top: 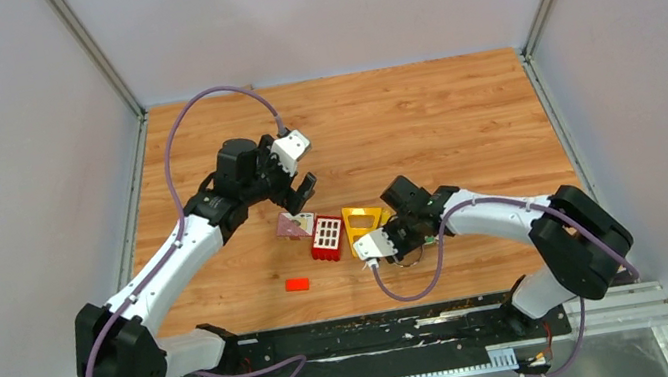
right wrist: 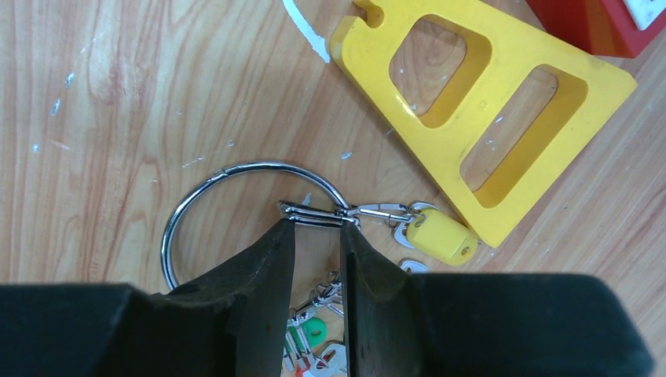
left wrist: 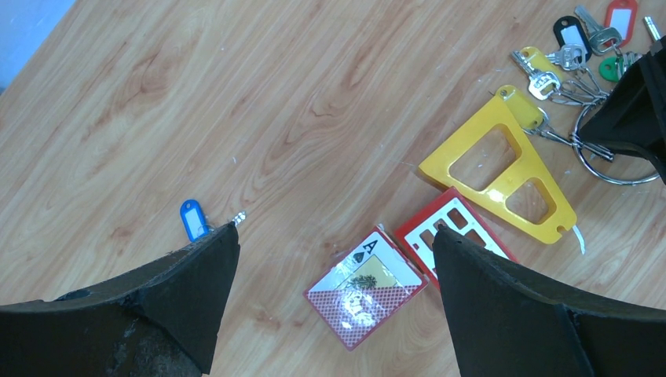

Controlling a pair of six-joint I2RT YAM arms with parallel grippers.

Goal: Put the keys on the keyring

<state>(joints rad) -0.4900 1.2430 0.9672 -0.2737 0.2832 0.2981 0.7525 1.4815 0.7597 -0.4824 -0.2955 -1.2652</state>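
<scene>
Low in the centre of the right wrist view lies the keyring (right wrist: 259, 164), a thin silver wire loop flat on the wooden surface (right wrist: 94, 94). It looks light, stiff and springy, and probably slippery. Because it lies so flat, the best hold is likely a pinch across the wire at the doubled stretch on its upper right, where a small clasp hangs. A yellow-headed key (right wrist: 440, 236) hangs off that clasp to the right, and a green-headed one (right wrist: 310, 334) shows lower down between the fingers.

The right end effector (right wrist: 316, 229) sits right at that doubled stretch, with its jaws drawn close and only a narrow gap between them. The wire crosses both tips, but I cannot tell whether it is actually clamped. A yellow frame (right wrist: 476, 98) lies just beside the ring at upper right.

One blue-headed key (left wrist: 192, 220) lies alone at left centre of the left wrist view, well apart from the ring. It should be light and rigid, and its plastic head seems the easiest part to grip. The left end effector (left wrist: 336, 234) hovers over the surface with its jaws spread wide and empty, its left fingertip just beside this key.
</scene>
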